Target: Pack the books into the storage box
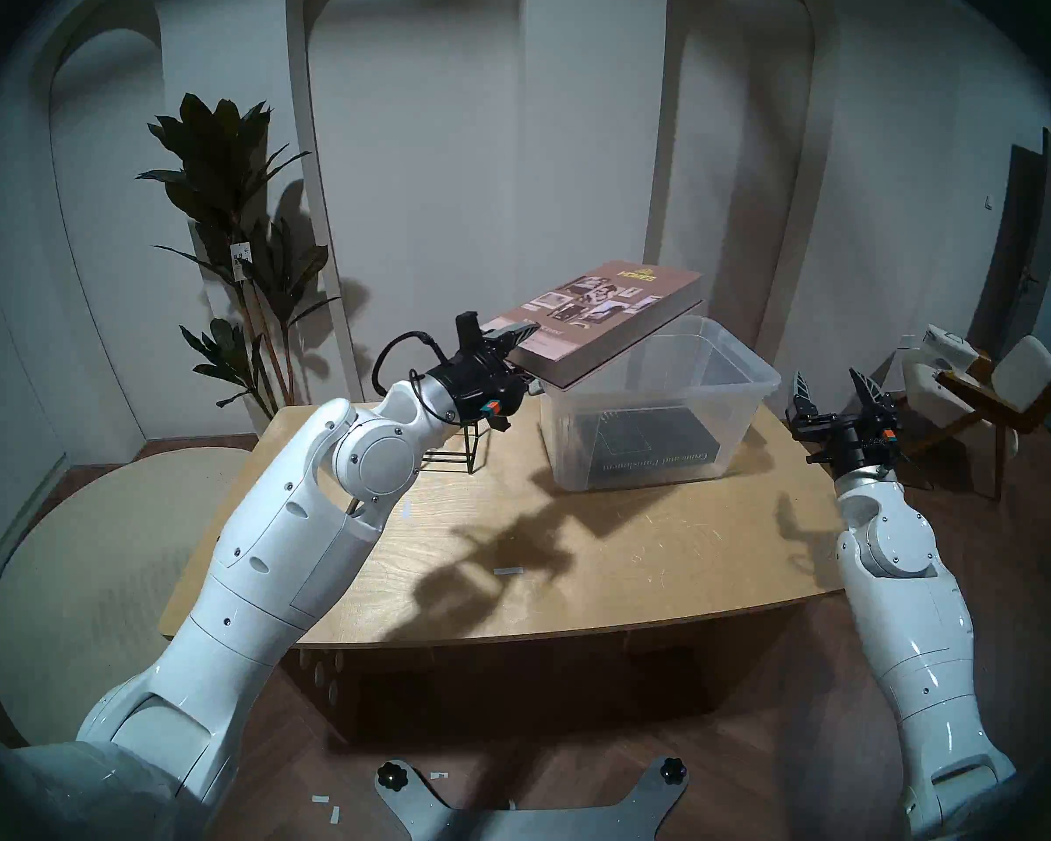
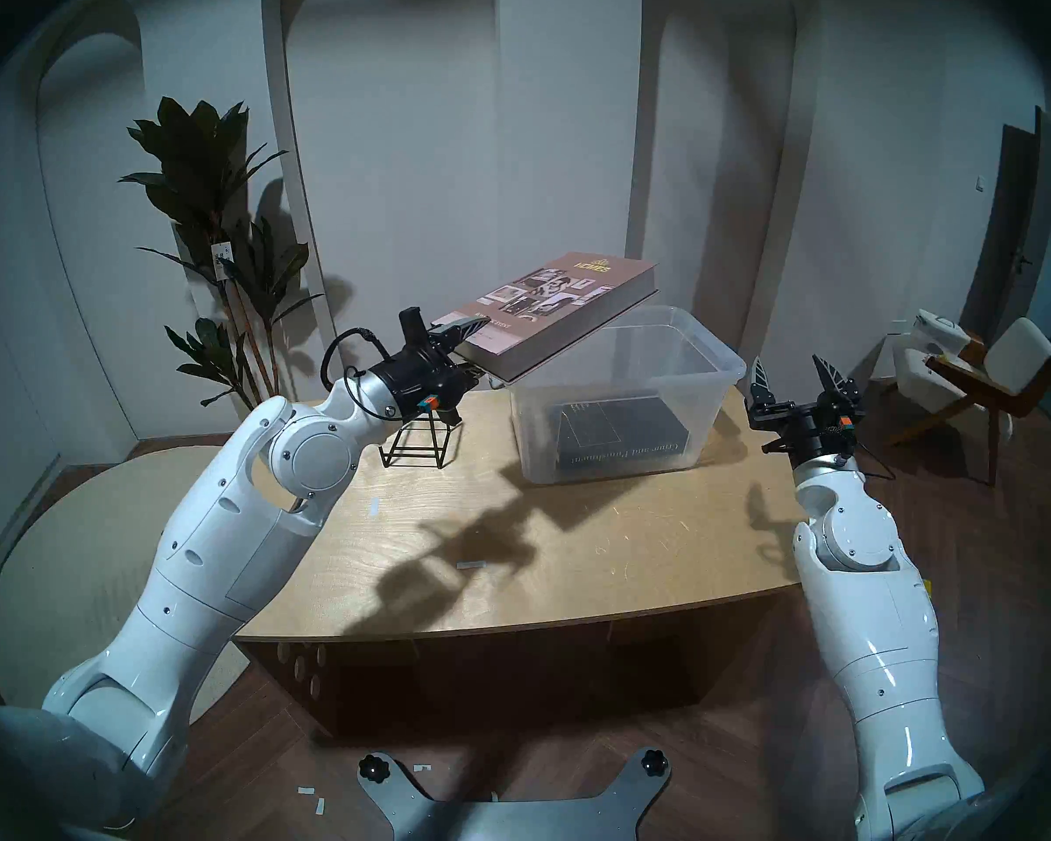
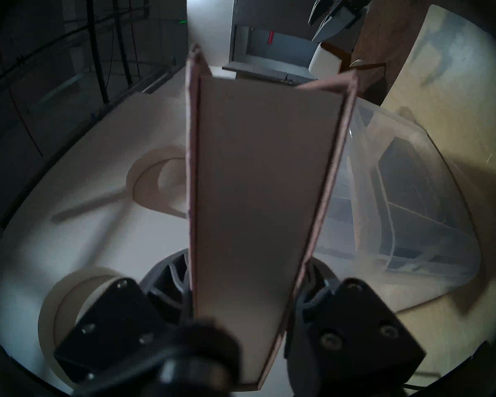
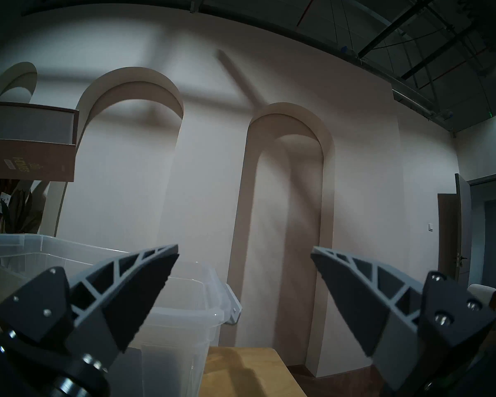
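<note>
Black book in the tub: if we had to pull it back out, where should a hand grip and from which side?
Hedged: the black book lies flat on the floor of the storage box, walls all round, so come from straight above. Grip across a long edge, probably after tipping it up; the flat cover offers no purchase.

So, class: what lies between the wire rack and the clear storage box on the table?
Nothing: the head views show only bare tabletop and shadow between the black wire rack and the storage box.
</note>
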Available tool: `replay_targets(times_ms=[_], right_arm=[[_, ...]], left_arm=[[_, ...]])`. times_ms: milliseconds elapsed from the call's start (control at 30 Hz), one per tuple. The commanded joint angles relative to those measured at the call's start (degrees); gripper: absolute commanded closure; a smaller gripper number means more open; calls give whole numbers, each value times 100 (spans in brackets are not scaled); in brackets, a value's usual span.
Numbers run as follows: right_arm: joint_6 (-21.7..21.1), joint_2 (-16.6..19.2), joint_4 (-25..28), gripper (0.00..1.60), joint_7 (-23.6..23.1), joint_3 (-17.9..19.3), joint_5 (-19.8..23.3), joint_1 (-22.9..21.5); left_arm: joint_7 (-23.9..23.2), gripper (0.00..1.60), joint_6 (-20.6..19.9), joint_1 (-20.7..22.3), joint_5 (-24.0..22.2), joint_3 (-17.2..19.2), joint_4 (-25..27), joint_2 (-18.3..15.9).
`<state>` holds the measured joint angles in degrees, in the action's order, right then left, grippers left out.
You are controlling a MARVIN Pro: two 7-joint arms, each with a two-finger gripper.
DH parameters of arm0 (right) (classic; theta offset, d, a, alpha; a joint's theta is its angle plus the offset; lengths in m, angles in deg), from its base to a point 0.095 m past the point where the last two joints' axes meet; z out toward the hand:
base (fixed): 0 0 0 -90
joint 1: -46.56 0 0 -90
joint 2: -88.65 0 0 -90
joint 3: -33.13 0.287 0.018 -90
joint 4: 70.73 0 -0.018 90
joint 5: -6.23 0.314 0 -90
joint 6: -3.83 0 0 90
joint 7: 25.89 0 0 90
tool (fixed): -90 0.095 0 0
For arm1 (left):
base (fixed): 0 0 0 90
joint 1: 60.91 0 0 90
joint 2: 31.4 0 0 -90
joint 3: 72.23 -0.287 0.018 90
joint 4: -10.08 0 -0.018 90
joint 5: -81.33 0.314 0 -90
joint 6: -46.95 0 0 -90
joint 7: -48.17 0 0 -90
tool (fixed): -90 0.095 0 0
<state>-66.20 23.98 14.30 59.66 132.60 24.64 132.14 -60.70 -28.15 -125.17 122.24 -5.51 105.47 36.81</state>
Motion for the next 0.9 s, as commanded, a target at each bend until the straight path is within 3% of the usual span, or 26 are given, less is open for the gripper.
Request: replay_targets(times_ms=[0,433,867], right_arm=[[46,14,99,0,-4,7,-7,-64],[42,16,87,0,-7,4,-1,-68],[-47,237,-230,0,237,490,99,-171]], left_arm=[[-170,160,173,624,48,100,-202,624],[-674,160,231,1176,339,196,-1148,1331],[-952,160,536,1768,561,342,-2293,1737]])
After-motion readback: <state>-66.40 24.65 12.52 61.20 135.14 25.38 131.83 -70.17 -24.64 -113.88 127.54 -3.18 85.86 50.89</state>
